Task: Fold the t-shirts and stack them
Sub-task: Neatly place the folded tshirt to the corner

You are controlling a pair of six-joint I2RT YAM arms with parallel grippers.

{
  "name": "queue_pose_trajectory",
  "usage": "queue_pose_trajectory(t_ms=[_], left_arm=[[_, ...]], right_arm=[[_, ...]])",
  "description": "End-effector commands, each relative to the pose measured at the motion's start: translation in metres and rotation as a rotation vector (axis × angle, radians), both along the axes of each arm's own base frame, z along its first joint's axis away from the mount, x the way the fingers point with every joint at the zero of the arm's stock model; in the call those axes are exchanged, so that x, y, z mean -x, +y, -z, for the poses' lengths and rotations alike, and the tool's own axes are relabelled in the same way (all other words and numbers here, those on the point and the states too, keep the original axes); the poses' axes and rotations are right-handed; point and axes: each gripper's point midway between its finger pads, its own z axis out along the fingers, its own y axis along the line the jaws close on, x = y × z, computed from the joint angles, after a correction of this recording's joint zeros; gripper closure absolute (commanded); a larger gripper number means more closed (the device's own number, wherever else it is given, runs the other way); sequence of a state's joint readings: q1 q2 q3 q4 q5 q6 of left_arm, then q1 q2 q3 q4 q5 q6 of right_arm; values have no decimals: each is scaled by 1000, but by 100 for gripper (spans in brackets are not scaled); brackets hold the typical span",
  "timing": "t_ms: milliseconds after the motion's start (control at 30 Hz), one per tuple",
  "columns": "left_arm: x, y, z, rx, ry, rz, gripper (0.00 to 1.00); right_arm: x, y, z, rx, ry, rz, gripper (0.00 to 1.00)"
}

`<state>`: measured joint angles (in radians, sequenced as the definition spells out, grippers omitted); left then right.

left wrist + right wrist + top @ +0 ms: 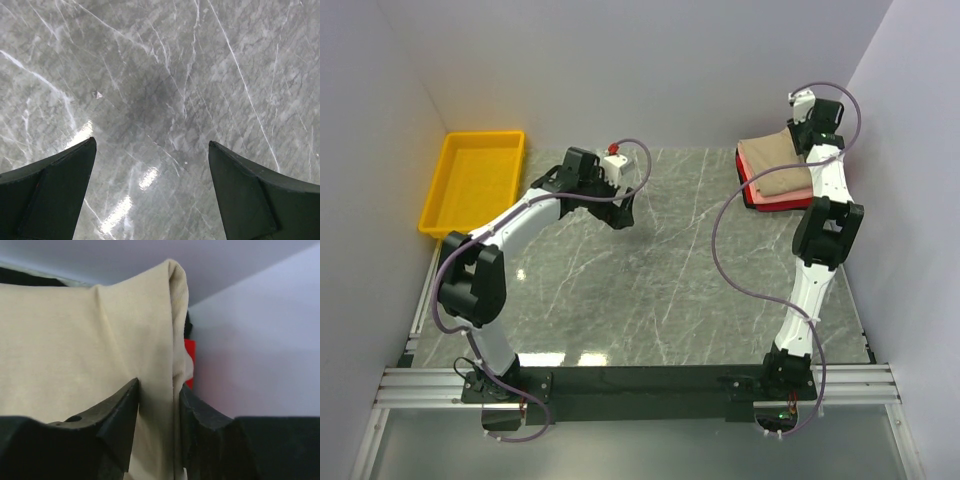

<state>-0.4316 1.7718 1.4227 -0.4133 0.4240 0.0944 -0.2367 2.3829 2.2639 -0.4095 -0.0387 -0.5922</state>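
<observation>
A folded stack of t-shirts sits at the table's far right corner: a tan t-shirt on top, a salmon pink one under it, then a red one, and a black one at the bottom. My right gripper reaches down at the stack's far right edge. In the right wrist view its jaws stand parted around the tan t-shirt's folded edge, the cloth lying slack between them, with red cloth beyond. My left gripper hovers over bare table, wide open with nothing between its fingers.
A yellow plastic bin stands at the far left by the wall. White walls close in on the left, back and right; the right wall runs just beside the stack. The marble tabletop lies between the arms.
</observation>
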Motion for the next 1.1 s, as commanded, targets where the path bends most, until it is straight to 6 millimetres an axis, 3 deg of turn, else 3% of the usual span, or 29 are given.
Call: queue_pose_trajectory(t_ms=[0, 67, 300, 433, 467, 567, 700, 833, 867, 1000, 1067], left_arm=[[-13, 2, -20, 30, -46, 5, 1], [-16, 5, -22, 38, -43, -6, 1], [-17, 14, -39, 66, -81, -42, 1], [-18, 22, -43, 81, -89, -78, 0], [-18, 24, -46, 86, -93, -84, 1], [-15, 26, -44, 93, -87, -92, 1], [-14, 27, -36, 88, -65, -102, 1], [-17, 27, -31, 80, -49, -113, 1], [-18, 28, -29, 76, -47, -115, 1], [-24, 28, -27, 64, -39, -123, 1], [-25, 27, -21, 58, -20, -127, 1]], right_arm=[[-3, -31, -38, 76, -97, 114, 57], [5, -35, -45, 72, -105, 142, 52], [35, -20, -116, -64, -218, 194, 47], [49, -20, -133, -147, -255, 225, 47], [50, -20, -133, -167, -254, 224, 49], [52, -15, -119, -298, -229, 189, 69], [38, 5, -97, -457, -195, 80, 88], [20, 27, -83, -598, -195, -19, 90], [14, 28, -69, -630, -182, -14, 90], [-7, 30, -63, -678, -240, -52, 87], [-15, 24, -48, -719, -265, 9, 86]])
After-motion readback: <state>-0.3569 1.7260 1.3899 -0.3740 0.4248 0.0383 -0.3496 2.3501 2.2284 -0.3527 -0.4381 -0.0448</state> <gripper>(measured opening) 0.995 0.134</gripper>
